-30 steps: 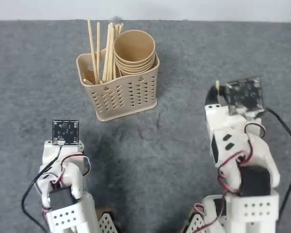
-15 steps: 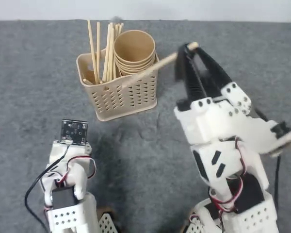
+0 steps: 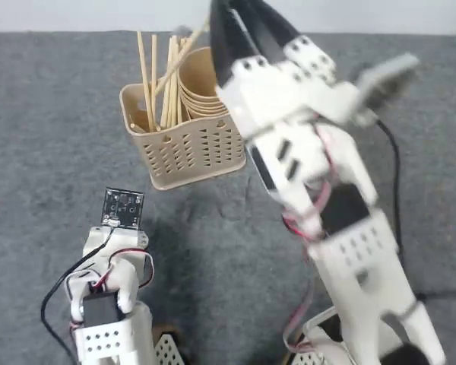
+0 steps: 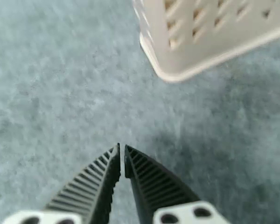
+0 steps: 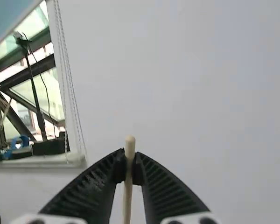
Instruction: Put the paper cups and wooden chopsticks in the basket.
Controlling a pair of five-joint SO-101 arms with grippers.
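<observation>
**Right fingers** (image 5: 129, 162) are clamping one wooden chopstick (image 5: 129, 142), its rounded top standing just above the fingertips. In the high view this chopstick (image 3: 181, 57) is slanting down and away from the fingers toward the basket (image 3: 190, 148), with its lower end lying among the sticks already there. Whether it is touching them cannot be told. The right arm (image 3: 304, 152) is stretching over the basket and covering part of the cups and the basket's far corner.

**Left fingers** (image 4: 122, 156) are pressing together on nothing, just above the table (image 4: 51, 84). The basket's slotted corner (image 4: 196, 42) is standing ahead of them and well apart.

**Contents.** One basket is holding one nested stack of paper cups (image 3: 199, 87) beside a bunch of upright chopsticks (image 3: 153, 76). There are at least five sticks, and the exact number of sticks and of cups cannot be told.

**Setting.** A grey felt-like cover (image 3: 53, 114) is lying over the table. Beyond the right fingers, a white wall (image 5: 200, 70) is rising, with a window (image 5: 23, 88) to one side.
</observation>
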